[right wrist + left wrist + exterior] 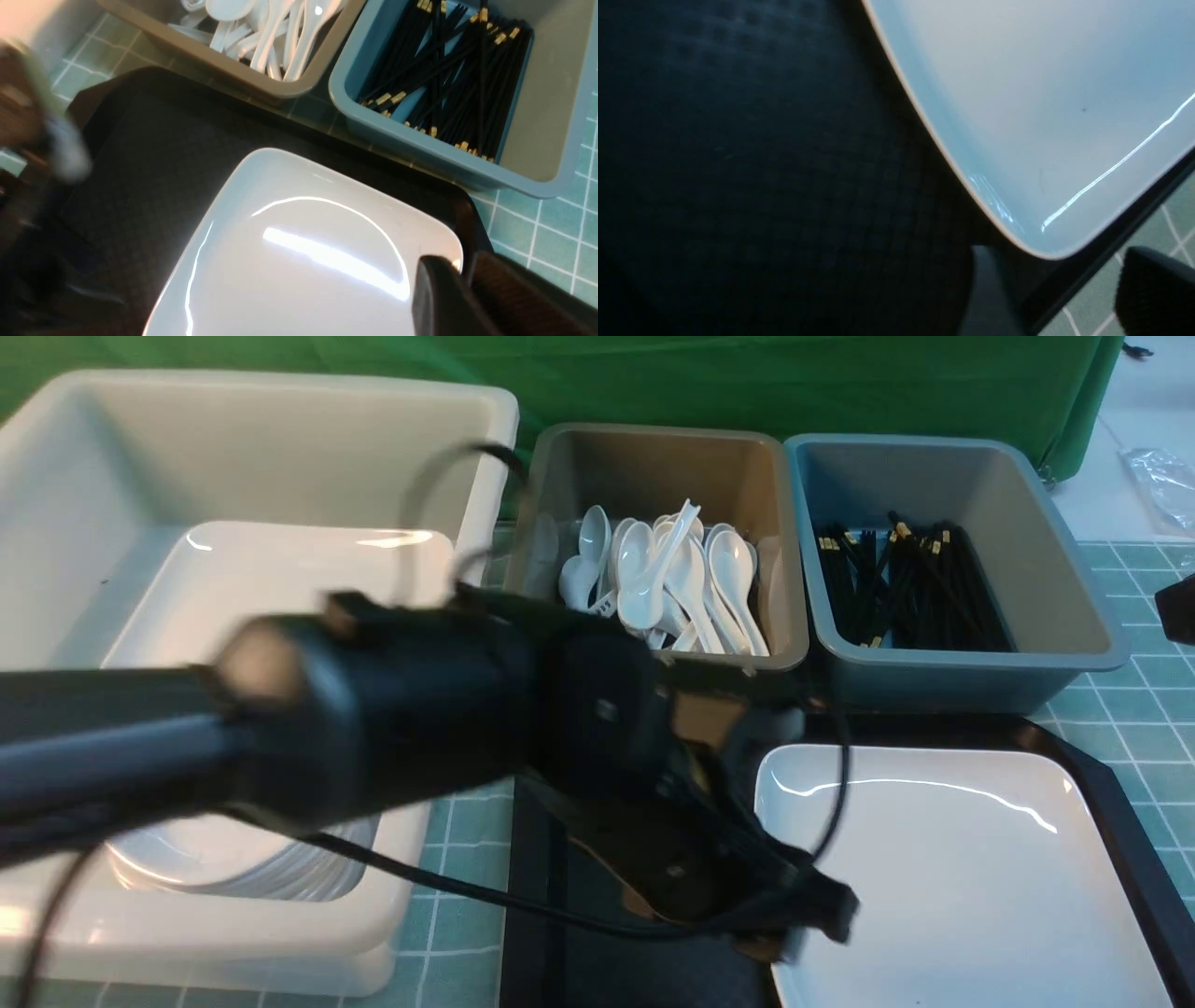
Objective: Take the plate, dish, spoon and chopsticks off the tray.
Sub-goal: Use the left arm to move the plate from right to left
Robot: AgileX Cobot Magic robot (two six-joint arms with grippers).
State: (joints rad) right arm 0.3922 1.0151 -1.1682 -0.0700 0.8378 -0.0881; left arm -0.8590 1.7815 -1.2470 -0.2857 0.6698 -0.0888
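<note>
The large white plate (952,868) lies on the right half of the black tray (1134,840). My left gripper (803,915) hangs low over the tray floor at the plate's left edge. In the left wrist view this gripper (1069,298) is open, its fingers (1153,289) wide apart on either side of the tray rim (1092,275), beside a plate corner (1041,140). My right gripper (467,266) hovers above the plate's far right corner (327,261), jaws nearly together and empty. The spoon, the chopsticks and the dish do not show on the tray.
Behind the tray stand a grey-brown tub (653,457) with several white spoons (672,579) and a blue-grey tub (1046,560) with several black chopsticks (906,588). A big white tub (121,457) at the left holds stacked white plates (280,588). My left arm (373,709) crosses the view.
</note>
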